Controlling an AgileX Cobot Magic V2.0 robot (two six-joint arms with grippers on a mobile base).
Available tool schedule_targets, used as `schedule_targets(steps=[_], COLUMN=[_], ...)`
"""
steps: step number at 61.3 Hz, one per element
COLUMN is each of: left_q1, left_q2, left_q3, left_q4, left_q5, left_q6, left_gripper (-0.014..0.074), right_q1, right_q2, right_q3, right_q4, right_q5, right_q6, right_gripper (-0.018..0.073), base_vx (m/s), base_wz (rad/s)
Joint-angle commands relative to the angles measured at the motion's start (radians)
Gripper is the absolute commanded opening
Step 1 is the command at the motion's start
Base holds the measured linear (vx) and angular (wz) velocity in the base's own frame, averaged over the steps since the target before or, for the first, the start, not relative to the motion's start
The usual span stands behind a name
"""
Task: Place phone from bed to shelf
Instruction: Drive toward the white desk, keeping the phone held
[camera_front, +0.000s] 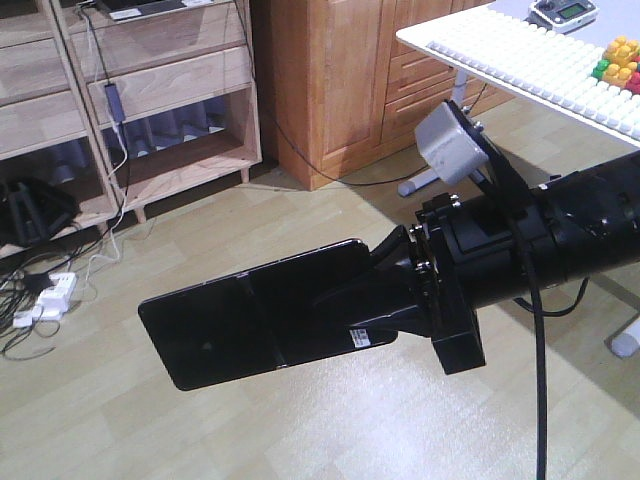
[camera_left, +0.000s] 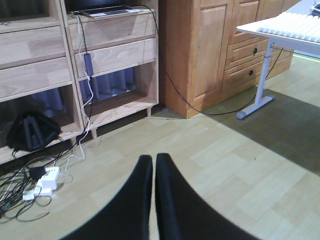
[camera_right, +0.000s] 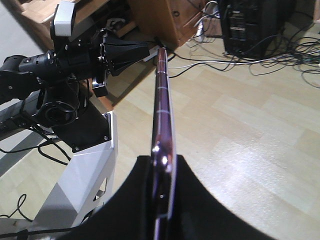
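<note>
Right tool (camera_right: 162, 167) grips one phone (camera_front: 250, 325), seemingly endwise.

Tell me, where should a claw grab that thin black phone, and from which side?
Near one short end, by the white sticker, pinching the two broad flat faces and coming in along its length. The phone is a thin slab, so only the faces give purchase; the right claw holds it that way now.

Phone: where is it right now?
In the exterior view the phone hangs mid-air over the floor, clamped in the right pincer, with the shelf beyond it, upper left.
</note>
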Motion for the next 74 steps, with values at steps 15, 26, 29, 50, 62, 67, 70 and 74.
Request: schedule_targets(steps=[15, 26, 29, 50, 62, 67, 70, 74], left_q1=[-0.003, -0.003, -0.003, -0.003, -0.003, -0.003, -0.003, -0.003], left_q2=[-0.005, -0.005, -0.005, -0.005, -0.005, -0.005, -0.005, -0.005], left_q3=[0.002, 0.002, 0.002, 0.002, 0.002, 0.002, 0.002, 0.002], left_q4=[-0.01, -0.01, -0.01, -0.01, -0.01, -0.01, -0.01, -0.01], left_q5=[-0.073, -0.073, -0.073, -0.073, -0.073, -0.073, -0.073, -0.073], left_q6=[-0.004, -0.004, -0.004, -0.004, -0.004, -0.004, -0.004, -0.004], left_gripper=[0.0001, 0.0001, 0.0001, 0.0001, 0.0001, 0.0001, 0.0001, 0.0001], right_q1=[0.001, 0.001, 0.001, 0.001, 0.001, 0.001, 0.001, 0.001], right_q2=[-0.034, -0.034, -0.034, -0.034, -0.034, -0.034, -0.034, -0.034], right_q3=[-0.026, -0.026, -0.026, -0.026, -0.026, -0.026, -0.026, -0.026], right_q4=[0.091, 0.091, 0.091, 0.091, 0.091, 0.091, 0.091, 0.091], right_q5=[0.082, 0.082, 0.082, 0.081, 0.081, 0.081, 0.081, 0.081], right_q6=[-0.007, -0.007, -0.007, -0.007, -0.007, -0.007, -0.007, -0.007], right_gripper=[-0.0004, -0.0004, -0.0004, -0.0004, -0.0004, -0.0004, -0.0004, -0.0004], base_vx=[0.29, 0.29, 0.29, 0.28, 0.28, 0.28, 0.28, 0.28], base_wz=[-0.07, -0.08, -0.08, -0.08, -0.06, -0.04, -0.03, -0.02])
